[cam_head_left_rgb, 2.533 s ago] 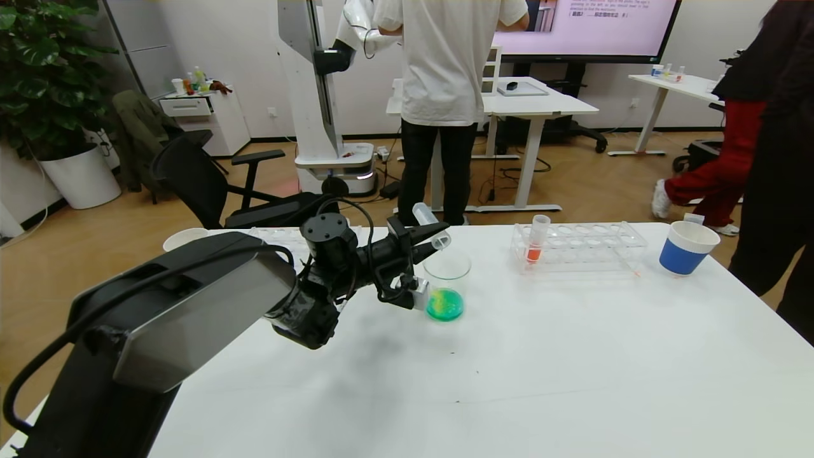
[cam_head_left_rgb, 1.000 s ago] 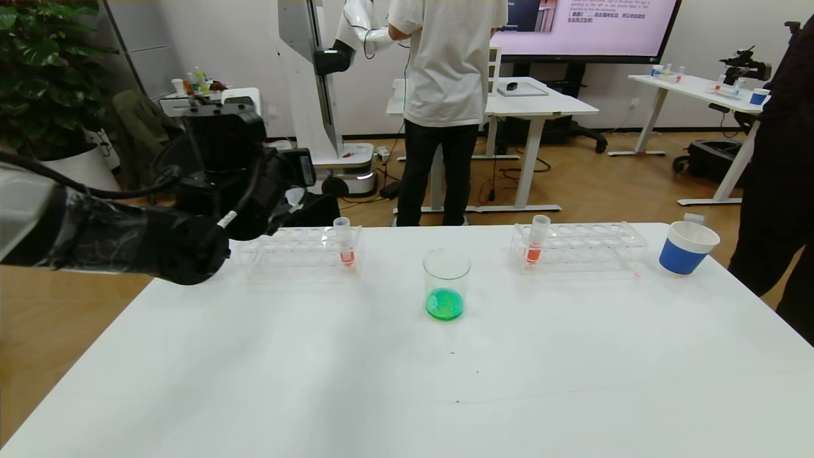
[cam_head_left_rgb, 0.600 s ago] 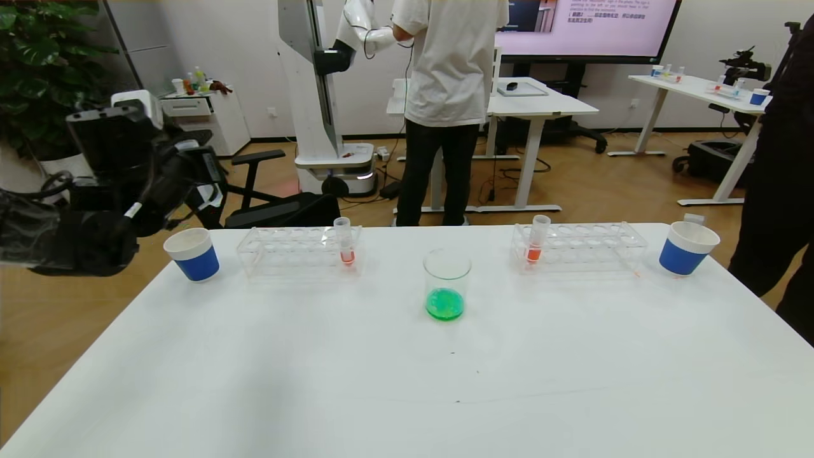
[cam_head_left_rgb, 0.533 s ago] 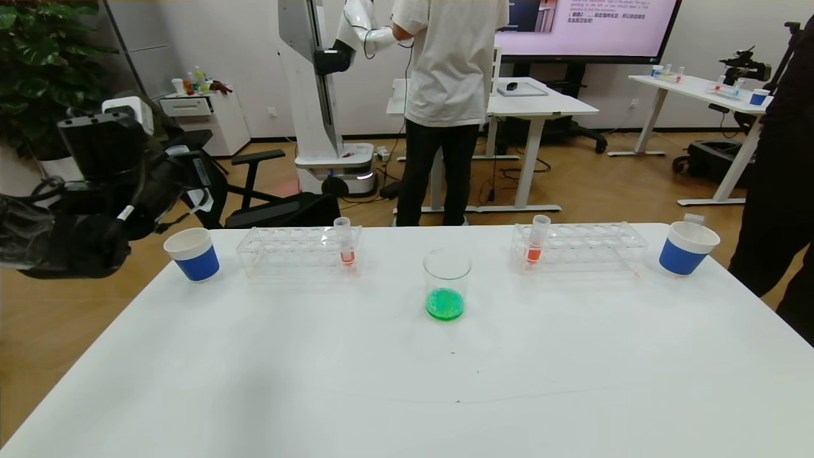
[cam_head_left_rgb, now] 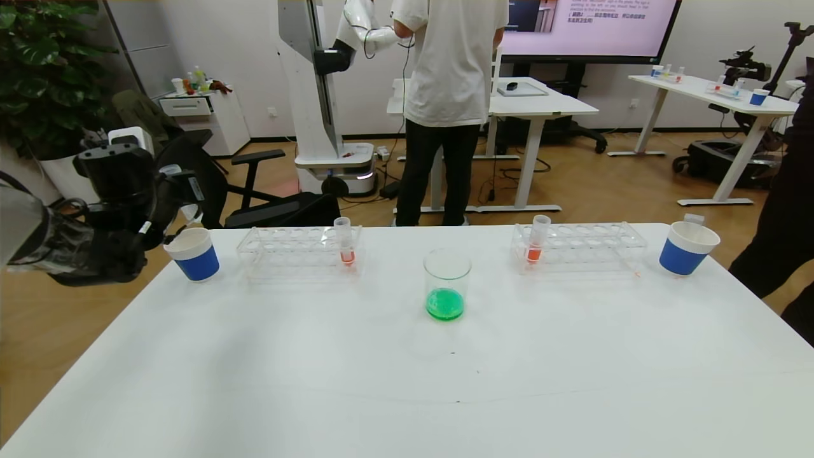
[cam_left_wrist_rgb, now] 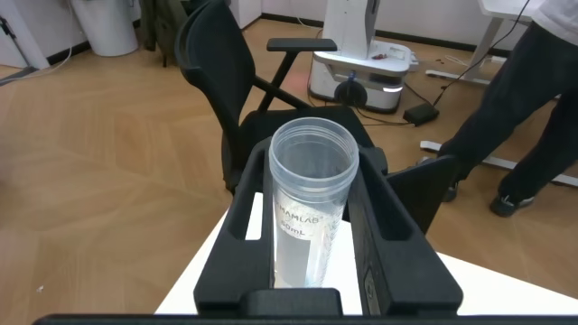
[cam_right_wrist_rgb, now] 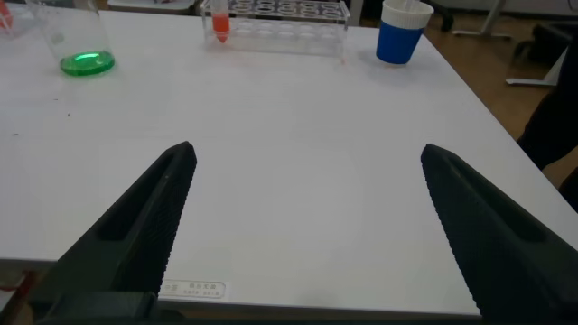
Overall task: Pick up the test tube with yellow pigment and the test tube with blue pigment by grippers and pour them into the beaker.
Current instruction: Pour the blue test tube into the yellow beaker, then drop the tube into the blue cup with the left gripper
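While the beaker (cam_head_left_rgb: 446,284) stands upright near the middle of the white surface (cam_head_left_rgb: 407,381) with a shallow pool of green liquid at its bottom, the left tool (cam_head_left_rgb: 166,191) hangs off the surface's left edge, just above and beside a blue-and-white paper cup (cam_head_left_rgb: 193,254). Its wrist view shows the fingers closed on a clear, empty test tube (cam_left_wrist_rgb: 310,208), mouth towards the camera. Judging by the green mix, both pigments look already poured, and the tube seems poised for dropping into that cup, though which pigment it carried cannot be told.

The right tool (cam_right_wrist_rgb: 302,221) hovers low over the near right part of the surface, fingers spread wide and holding nothing; it appears only in its own wrist view.

Two clear racks sit behind the beaker: the left rack (cam_head_left_rgb: 299,251) and the right rack (cam_head_left_rgb: 579,245) each hold one tube of orange-red liquid. A second paper cup (cam_head_left_rgb: 687,247) stands at the far right.

Beyond lies an office with wooden flooring, a black chair (cam_head_left_rgb: 210,184), a potted plant (cam_head_left_rgb: 44,70), white desks, a large screen, and a person in a white shirt (cam_head_left_rgb: 448,95) facing away beside another white robot.
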Action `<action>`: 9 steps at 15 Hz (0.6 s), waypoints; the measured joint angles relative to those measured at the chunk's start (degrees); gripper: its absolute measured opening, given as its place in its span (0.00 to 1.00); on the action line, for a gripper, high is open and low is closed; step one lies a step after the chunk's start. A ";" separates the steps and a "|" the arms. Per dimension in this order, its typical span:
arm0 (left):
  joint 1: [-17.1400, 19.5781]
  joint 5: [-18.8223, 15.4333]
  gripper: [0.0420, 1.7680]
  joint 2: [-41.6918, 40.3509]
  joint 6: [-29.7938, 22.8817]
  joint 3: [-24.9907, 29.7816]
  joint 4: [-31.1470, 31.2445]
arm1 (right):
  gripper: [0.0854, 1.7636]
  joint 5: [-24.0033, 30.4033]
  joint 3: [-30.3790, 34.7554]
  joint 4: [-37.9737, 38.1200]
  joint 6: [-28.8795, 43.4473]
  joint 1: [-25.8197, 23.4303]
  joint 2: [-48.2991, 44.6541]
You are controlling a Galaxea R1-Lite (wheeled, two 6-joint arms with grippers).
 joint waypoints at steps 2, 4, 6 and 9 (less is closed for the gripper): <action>0.61 -0.22 0.27 3.00 -0.04 -1.08 -0.50 | 0.98 0.00 0.00 0.00 0.00 0.00 -0.02; 1.16 -0.24 0.27 5.03 -0.04 -1.41 -0.63 | 0.98 -0.02 0.00 0.00 0.02 0.00 0.00; 1.27 -0.24 0.27 5.99 0.02 -1.49 -1.10 | 0.98 -0.02 0.00 0.00 0.00 0.00 -0.02; 1.60 -0.24 0.27 6.53 0.13 -1.39 -1.13 | 0.98 -0.02 0.00 0.02 0.00 0.00 -0.02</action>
